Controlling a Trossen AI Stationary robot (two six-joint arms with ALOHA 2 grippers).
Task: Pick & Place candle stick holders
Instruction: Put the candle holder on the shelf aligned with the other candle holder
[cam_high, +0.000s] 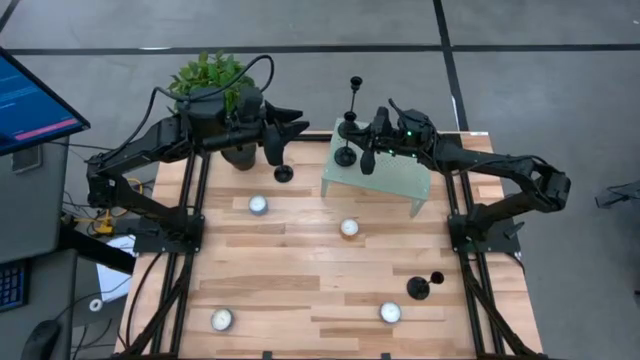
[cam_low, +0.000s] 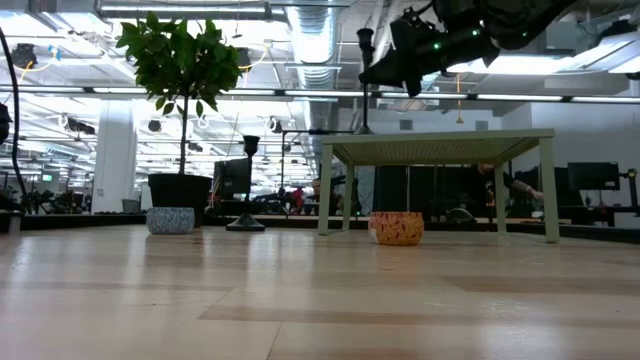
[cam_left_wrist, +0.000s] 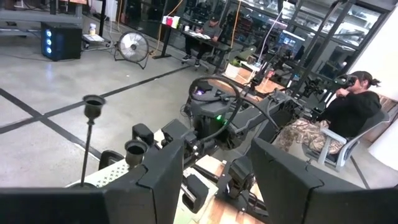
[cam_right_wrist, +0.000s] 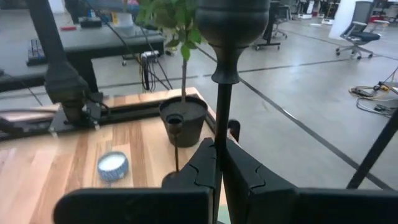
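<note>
Two black candlesticks are at the pale green stand (cam_high: 385, 180): a tall one (cam_high: 354, 100) and a shorter one (cam_right_wrist: 219, 93). My right gripper (cam_right_wrist: 217, 180) is shut on the shorter one's stem, over the stand's left end (cam_high: 366, 150). A third candlestick (cam_high: 283, 172) stands on its disc base on the table by the plant pot. A fourth, short one (cam_high: 421, 288) is on the table at the near right. My left gripper (cam_left_wrist: 211, 180) is open and empty above the table beside the plant (cam_high: 287, 132), facing the stand. My right gripper pinches the shorter candlestick's thin stem (cam_right_wrist: 218, 134) between its two fingers, below the cup top (cam_right_wrist: 231, 25). The fingers lie across the stem, and the candlestick stands upright. The fingers hide its base in my right wrist view, but it rests on the stand.
A black pot with a green plant (cam_high: 222, 95) stands at the far left. Tealights lie on the wood: white ones (cam_high: 258, 205) (cam_high: 390, 312) (cam_high: 221, 320) and an orange one (cam_high: 349, 228). The middle of the table has open room. A monitor (cam_high: 30, 95) is off the left edge.
</note>
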